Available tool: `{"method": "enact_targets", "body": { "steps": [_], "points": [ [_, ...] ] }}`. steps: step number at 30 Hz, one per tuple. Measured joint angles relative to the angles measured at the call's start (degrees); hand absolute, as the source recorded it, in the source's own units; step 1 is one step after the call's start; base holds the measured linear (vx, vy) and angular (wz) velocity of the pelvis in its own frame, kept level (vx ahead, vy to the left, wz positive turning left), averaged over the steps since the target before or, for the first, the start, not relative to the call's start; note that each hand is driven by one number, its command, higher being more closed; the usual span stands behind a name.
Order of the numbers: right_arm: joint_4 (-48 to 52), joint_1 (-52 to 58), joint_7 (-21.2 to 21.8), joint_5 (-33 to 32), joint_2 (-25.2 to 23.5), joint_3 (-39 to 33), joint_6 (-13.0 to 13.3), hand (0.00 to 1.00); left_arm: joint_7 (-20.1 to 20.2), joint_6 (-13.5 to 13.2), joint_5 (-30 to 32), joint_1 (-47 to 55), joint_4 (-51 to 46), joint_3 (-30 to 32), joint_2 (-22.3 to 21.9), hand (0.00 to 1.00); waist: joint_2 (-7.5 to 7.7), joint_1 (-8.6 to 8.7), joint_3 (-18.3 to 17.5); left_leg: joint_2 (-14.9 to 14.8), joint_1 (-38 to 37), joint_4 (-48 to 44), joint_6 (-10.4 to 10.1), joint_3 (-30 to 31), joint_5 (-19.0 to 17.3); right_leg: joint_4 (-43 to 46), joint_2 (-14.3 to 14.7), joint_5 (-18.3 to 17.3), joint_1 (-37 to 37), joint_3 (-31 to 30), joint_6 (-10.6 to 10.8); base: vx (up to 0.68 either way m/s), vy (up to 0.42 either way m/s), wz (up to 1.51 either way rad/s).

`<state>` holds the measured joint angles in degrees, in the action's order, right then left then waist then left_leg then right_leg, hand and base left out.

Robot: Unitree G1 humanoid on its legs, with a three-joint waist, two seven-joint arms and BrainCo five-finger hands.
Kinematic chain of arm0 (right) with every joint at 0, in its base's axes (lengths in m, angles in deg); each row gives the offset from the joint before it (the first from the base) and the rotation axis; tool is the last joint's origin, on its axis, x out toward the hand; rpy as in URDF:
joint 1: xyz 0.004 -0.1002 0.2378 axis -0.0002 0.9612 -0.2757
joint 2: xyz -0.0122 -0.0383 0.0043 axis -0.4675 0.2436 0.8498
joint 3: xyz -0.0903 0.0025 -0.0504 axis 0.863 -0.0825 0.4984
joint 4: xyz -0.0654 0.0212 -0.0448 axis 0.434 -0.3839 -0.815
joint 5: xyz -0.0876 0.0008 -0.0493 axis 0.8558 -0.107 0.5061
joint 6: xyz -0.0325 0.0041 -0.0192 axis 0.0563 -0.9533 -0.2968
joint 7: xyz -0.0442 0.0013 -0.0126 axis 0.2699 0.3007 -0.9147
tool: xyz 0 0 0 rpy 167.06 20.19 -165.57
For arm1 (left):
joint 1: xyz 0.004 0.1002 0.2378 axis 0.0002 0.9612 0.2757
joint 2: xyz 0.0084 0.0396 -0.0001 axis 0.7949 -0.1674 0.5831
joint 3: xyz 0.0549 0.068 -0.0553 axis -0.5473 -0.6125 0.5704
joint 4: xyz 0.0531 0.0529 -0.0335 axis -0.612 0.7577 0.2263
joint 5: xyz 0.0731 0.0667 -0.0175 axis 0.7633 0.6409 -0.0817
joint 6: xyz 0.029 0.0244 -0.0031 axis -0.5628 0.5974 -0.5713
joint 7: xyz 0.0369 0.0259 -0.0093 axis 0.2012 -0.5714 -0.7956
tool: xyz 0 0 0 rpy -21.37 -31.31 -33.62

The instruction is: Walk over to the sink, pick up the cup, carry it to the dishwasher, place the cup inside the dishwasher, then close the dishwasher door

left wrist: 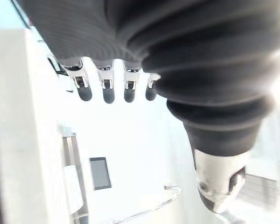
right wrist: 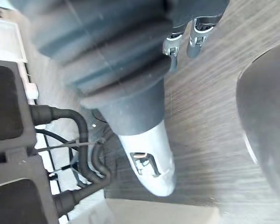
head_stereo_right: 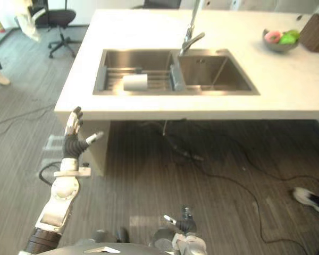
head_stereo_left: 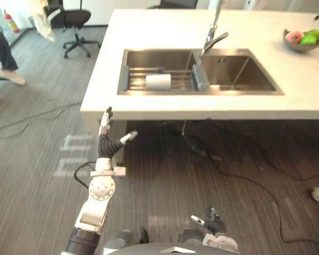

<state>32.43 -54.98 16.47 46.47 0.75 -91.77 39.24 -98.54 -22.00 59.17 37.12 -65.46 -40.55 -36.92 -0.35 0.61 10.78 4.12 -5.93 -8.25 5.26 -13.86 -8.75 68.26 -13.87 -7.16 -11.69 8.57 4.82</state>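
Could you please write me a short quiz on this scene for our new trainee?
1. True or false: the left hand is holding the cup.
2. Where does the cup lie? A) on the rack in the left basin of the sink; B) in the right basin; C) on the floor.
3. Fill in: on the counter, right of the sink, stands a ___ of fruit.
Key: 1 false; 2 A; 3 bowl.

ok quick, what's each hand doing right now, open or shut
Left hand: open, fingers straight, holding nothing.
Right hand: open, fingers relaxed, low over the floor, holding nothing.
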Motion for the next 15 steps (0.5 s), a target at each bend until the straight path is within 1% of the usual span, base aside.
{"method": "enact_targets", "body": {
  "steps": [1,2,3,4,5,6,7,8,9,10,11,12,13,14,15],
  "points": [
    [0.71,-0.01,-0.57,0.01,-0.18,0.01,0.25,0.00,-1.54,1.01,2.35,-1.97,-0.01,-1.01,0.18,0.00,0.03,0.87,-0.01,-0.59,-1.94,0.50,-0.16,0.45,0.00,-3.73,0.09,-2.36,-3.11,1.79,-0.52,0.37,-0.072,0.38],
    [1.12,0.02,-1.47,0.01,-0.50,-0.01,0.64,0.00,-2.59,2.29,4.78,-4.19,-0.13,-2.34,0.52,0.00,-0.04,1.66,0.01,-1.51,-3.44,0.54,-1.09,1.60,-0.55,-11.85,0.30,-3.93,-4.82,4.09,-0.80,0.38,-0.104,0.47],
    [1.16,0.02,-2.05,0.06,-0.72,-0.01,0.79,0.00,-2.76,2.91,5.56,-5.40,-0.27,-2.88,0.83,0.00,-0.08,1.99,0.04,-2.00,-4.05,0.54,-1.76,2.42,-0.95,-17.31,0.48,-4.22,-5.08,5.22,-1.07,0.33,-0.117,0.50],
    [1.16,0.01,-2.66,0.16,-1.17,-0.27,0.86,0.00,-3.05,3.65,6.25,-6.87,-0.82,-3.58,1.44,0.00,-0.08,2.43,0.04,-3.15,-4.83,0.35,-3.07,3.40,-1.80,-26.52,1.44,-3.95,-5.05,5.64,-1.55,0.43,-0.219,0.55],
    [1.14,0.04,-3.99,0.82,-1.88,-1.01,0.73,0.00,-3.20,4.01,6.71,-8.33,-2.28,-4.30,2.61,0.00,0.07,2.78,-0.05,-5.24,-6.09,-0.64,-5.67,5.07,-3.64,-40.69,3.66,-0.98,-3.86,3.68,-2.67,0.52,-0.307,0.59],
    [1.17,0.14,-4.92,1.40,-1.99,-1.12,0.62,0.00,-3.11,4.13,6.78,-8.58,-3.11,-4.54,2.82,0.00,0.14,2.77,-0.10,-6.54,-6.70,-2.13,-7.34,5.92,-5.32,-46.39,4.94,2.34,-3.16,0.82,-3.38,0.53,-0.338,0.52],
    [1.21,0.34,-5.04,1.62,-2.01,-1.01,0.61,0.00,-3.03,4.33,6.75,-8.51,-3.86,-4.55,2.80,0.00,0.34,2.71,-0.22,-7.13,-7.01,-3.44,-8.17,6.37,-6.84,-48.35,5.47,5.01,-2.72,-1.04,-3.66,0.44,-0.355,0.55],
    [1.51,1.55,-5.78,2.27,-2.54,-0.12,0.09,0.00,-2.77,4.38,6.75,-8.12,-4.90,-4.56,2.81,0.00,1.95,2.56,-1.49,-7.46,-7.39,-6.10,-9.49,7.43,-10.25,-48.44,5.32,13.56,-2.12,-4.64,-4.40,0.47,-0.412,0.43],
    [1.55,1.60,-6.74,2.58,-2.10,0.77,-1.42,0.00,-2.59,4.33,6.75,-6.47,-5.74,-4.31,1.78,0.00,1.27,1.77,-3.08,-9.45,-7.81,-8.58,-11.16,7.90,-13.46,-45.85,6.64,6.75,-1.84,-5.44,0.96,0.47,-0.407,0.23],
    [1.93,1.24,-7.26,2.74,-1.43,1.03,-2.14,0.00,-2.29,4.38,6.73,-5.62,-5.92,-4.46,0.64,0.00,-0.55,1.39,-3.44,-11.84,-8.01,-9.70,-12.12,7.51,-14.28,-44.71,8.43,5.48,-1.84,-4.60,-0.19,0.45,-0.361,0.02],
    [3.04,1.19,-7.71,4.26,-0.27,1.21,-3.25,0.00,-1.12,4.59,6.75,-4.84,-6.19,-5.32,-0.60,0.00,-2.59,1.20,-3.91,-13.92,-8.08,-11.16,-12.95,7.39,-13.94,-42.73,9.85,2.82,-2.15,-3.27,-1.00,0.41,-0.330,-0.02],
    [3.37,0.85,-7.45,5.09,0.38,1.40,-4.64,0.00,0.00,5.09,6.74,-4.60,-6.56,-6.67,-1.15,0.00,-3.26,0.94,-3.96,-14.66,-7.92,-12.73,-13.30,7.35,-11.85,-41.12,10.48,0.70,-2.06,-3.06,-1.93,0.38,-0.340,0.02],
    [3.39,0.72,-7.30,5.61,0.54,1.54,-5.43,0.00,0.62,5.64,6.70,-4.49,-6.69,-7.04,-1.36,0.00,-3.45,0.88,-4.08,-14.87,-7.44,-14.37,-12.96,7.43,-10.50,-41.01,10.86,-0.03,-1.71,-3.19,-2.27,0.36,-0.362,-0.13],
    [3.46,0.43,-7.15,7.05,0.90,2.09,-6.60,0.00,1.55,6.79,6.70,-4.48,-6.86,-7.50,-1.37,0.00,-3.65,1.02,-4.20,-15.76,-4.63,-20.83,-12.18,7.54,-7.28,-42.08,11.59,-0.92,-0.14,-3.20,-3.05,0.31,-0.339,-0.14],
    [3.47,0.47,-7.03,7.28,1.04,2.26,-7.52,0.00,1.88,7.70,6.70,-4.47,-6.94,-8.09,-1.49,0.00,-3.64,1.40,-4.20,-17.42,0.22,-30.43,-9.37,7.52,-2.13,-44.75,12.68,-1.17,2.32,-3.08,-3.85,0.35,-0.356,-0.09]
  ]
}}
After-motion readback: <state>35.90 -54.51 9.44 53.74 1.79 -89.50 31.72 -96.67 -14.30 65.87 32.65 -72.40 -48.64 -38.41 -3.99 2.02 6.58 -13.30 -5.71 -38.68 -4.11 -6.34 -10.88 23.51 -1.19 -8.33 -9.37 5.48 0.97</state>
